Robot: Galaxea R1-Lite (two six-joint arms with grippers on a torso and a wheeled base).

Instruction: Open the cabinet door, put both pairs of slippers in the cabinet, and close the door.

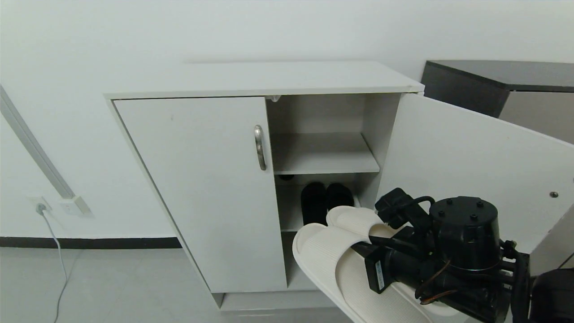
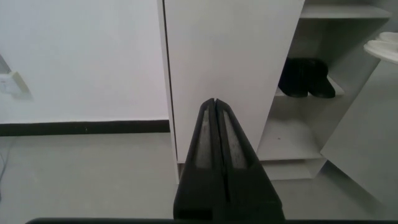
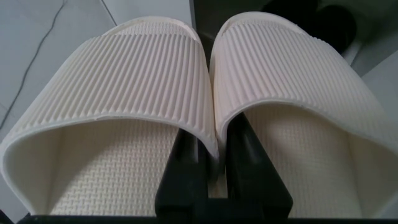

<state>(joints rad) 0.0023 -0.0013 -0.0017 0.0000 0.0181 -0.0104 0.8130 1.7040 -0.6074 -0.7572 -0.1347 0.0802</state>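
a: where's the white pair?
b: look at the lower right of the head frame. your right gripper [image 3: 214, 163] is clenched on the inner edges of the white slippers [image 1: 332, 255], holding them side by side, toes toward the cabinet [image 1: 269, 78], just in front of its open half.
a: and the other pair?
b: the black slippers [image 1: 325, 199] sit side by side on the middle shelf [image 1: 291, 224] at centre frame, below the upper shelf [image 1: 323, 154].
a: doors?
b: the right door [image 1: 471, 157] stands swung open at the right of the frame. the left door [image 1: 197, 188] is closed, its metal handle [image 1: 260, 147] upright at its inner edge.
a: my left arm?
b: your left gripper [image 2: 215, 124] has its jaws pressed together on nothing and faces the closed left door.
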